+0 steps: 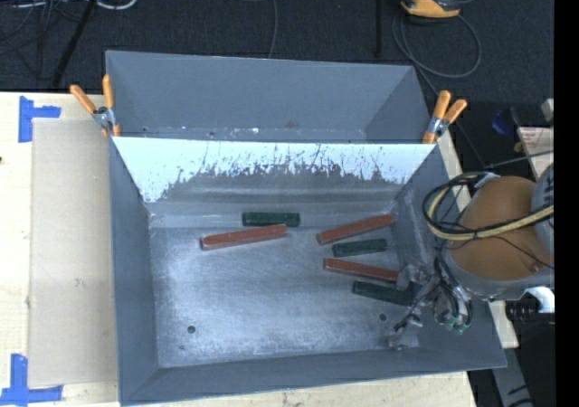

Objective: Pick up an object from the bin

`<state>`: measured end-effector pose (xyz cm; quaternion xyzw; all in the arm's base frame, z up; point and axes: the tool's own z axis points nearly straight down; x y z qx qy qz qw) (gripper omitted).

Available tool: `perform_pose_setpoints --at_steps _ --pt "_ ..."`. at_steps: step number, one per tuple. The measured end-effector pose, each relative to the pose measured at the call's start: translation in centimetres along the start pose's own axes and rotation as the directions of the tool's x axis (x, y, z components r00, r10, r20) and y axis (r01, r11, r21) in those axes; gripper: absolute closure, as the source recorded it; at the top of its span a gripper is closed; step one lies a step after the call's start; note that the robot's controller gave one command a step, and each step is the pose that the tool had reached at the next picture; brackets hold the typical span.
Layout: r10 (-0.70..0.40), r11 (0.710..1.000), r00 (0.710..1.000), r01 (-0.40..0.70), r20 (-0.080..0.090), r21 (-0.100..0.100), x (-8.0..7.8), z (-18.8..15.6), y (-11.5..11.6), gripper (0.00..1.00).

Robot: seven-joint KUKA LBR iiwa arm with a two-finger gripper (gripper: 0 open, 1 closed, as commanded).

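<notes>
Item nearest the pincer: a dark green bar point(380, 290), flat on the bin point(262, 98) floor. It lies directly to the left of the pincer point(412, 306). Its right end is at the pincer, touching it or just under it; contact cannot be confirmed.

Long axis: runs left to right, with the right end slightly lower in the view. The bar therefore points at the pincer end-on rather than lying broadside to it.

Judgement: a grasp across the narrow width needs the pincer brought a little leftward along that axis, toward the bar's middle.

Neighbours: a red bar point(360, 269) sits just above the green one, roughly parallel and close. It is likely to get in the way. A second green bar point(359, 248) and a second red bar point(355, 230) lie further up and left. A long red bar point(242, 237) and a short green bar point(270, 218) are close together, far left.

Pincer state: spread or pressed together cannot be told. Nothing is seen pinched in it.
</notes>
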<state>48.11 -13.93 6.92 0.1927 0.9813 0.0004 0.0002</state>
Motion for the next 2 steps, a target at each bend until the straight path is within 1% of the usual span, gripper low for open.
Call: perform_pose_setpoints --at_steps 1,2 --pt "0.000 1.000 1.000 0.000 0.003 0.000 -0.1 -0.1 0.0 1.00" --pt "-0.003 1.000 1.000 0.003 0.006 0.000 -0.3 -8.8 0.0 1.00"
